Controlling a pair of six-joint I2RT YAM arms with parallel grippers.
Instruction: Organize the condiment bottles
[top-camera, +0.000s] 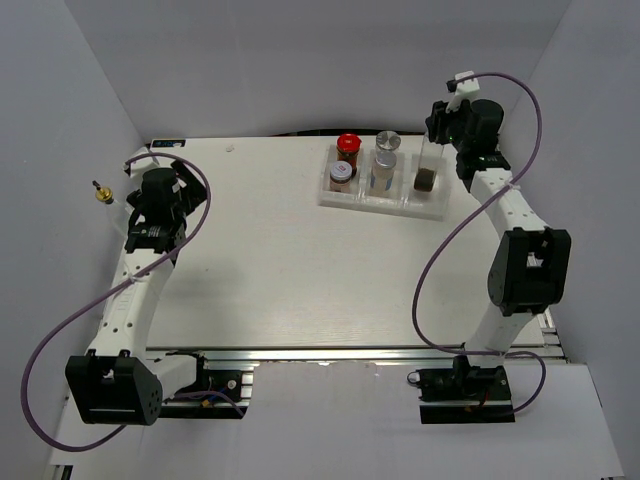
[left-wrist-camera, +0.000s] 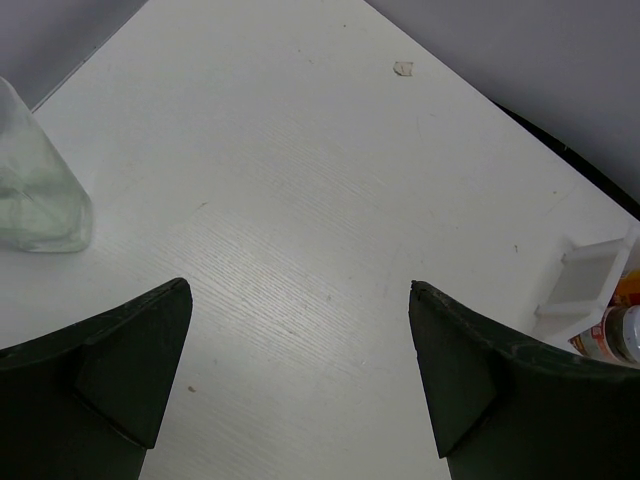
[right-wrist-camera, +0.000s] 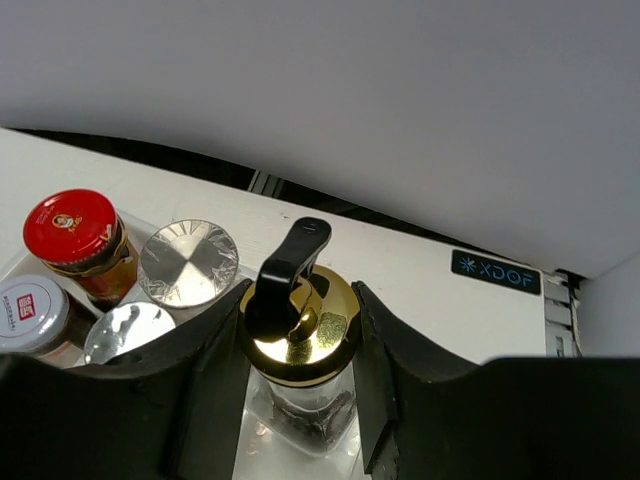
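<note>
We see the right gripper clamped on the gold cap of the dark-bottomed bottle, which stands upright in the right-end compartment of the white tray. The tray's left compartment holds the red-capped jar and the pale-lidded jar, and its middle one holds the two silver-capped bottles. Well to the left of the tray, the left gripper hangs with jaws wide apart and nothing between them, a clear gold-capped bottle just beyond it

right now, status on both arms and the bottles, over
Left gripper jaws open, empty; clear bottle loose to its left. Right gripper jaws shut on dark-bottomed gold-capped bottle in white tray, right compartment. Nothing blocking either arm.
</note>
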